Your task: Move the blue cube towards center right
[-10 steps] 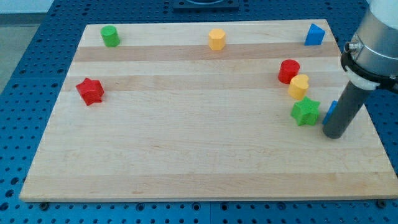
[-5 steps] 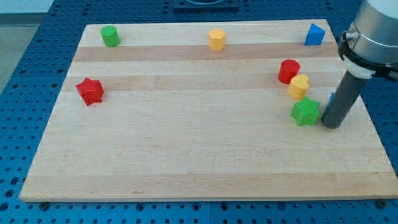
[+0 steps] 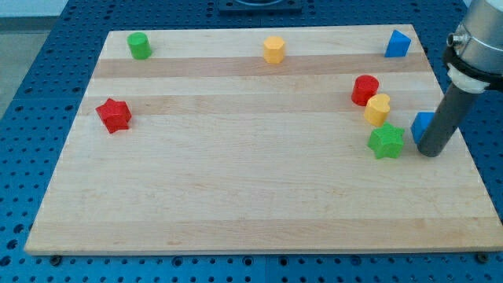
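Camera view:
My tip (image 3: 430,152): a bare rod with no fingers to open or hold; it touches the blue cube's near side.
Blue cube (image 3: 422,126): at the desk's (image 3: 236,189) center right, partly hidden behind my rod.
Green star (image 3: 386,141): just left of the cube.

a pale wooden board of glued planks (image 3: 236,196), with faint lighter and darker stripes running across it, fills most of the view. it lies on a blue perforated metal table surface (image 3: 31,94) dotted with regular rows of small holes. the light is even and bright, casting only soft shadows.
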